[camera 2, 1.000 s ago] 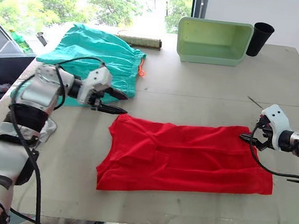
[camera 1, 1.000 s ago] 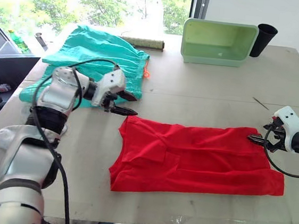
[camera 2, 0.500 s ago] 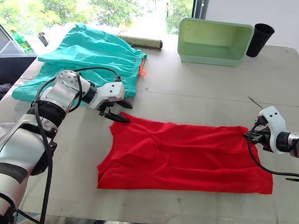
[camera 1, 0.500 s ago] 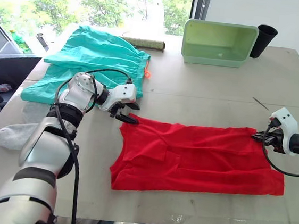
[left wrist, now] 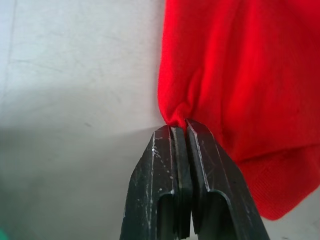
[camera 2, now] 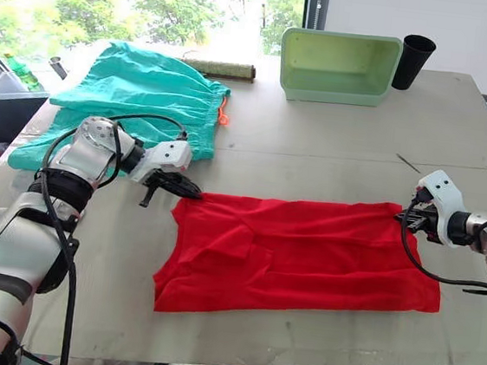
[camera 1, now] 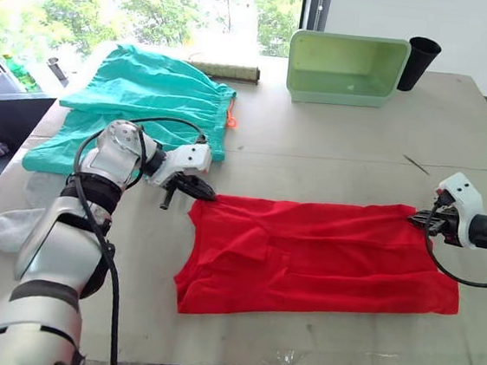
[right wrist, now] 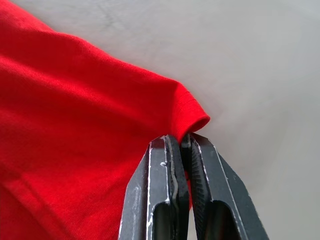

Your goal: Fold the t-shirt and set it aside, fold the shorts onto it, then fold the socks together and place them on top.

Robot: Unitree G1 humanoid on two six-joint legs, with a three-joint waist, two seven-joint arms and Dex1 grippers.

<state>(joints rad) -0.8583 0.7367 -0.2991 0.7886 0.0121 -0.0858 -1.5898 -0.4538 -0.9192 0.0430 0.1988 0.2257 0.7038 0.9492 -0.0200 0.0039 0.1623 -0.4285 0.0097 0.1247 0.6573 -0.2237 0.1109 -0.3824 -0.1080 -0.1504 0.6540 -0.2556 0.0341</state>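
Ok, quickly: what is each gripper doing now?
Left gripper: shut on a corner of the t-shirt.
Right gripper: shut on the t-shirt's opposite corner.

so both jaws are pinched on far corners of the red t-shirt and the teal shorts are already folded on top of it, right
Not quite. The left gripper and right gripper are each shut on a far corner of the t-shirt, as the wrist views show. But the shorts lie apart from it, spread out at the table's far left, as the left eye view shows.

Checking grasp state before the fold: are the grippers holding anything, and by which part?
Both hold the t-shirt: left gripper shut on its far left corner, right gripper shut on its far right corner.
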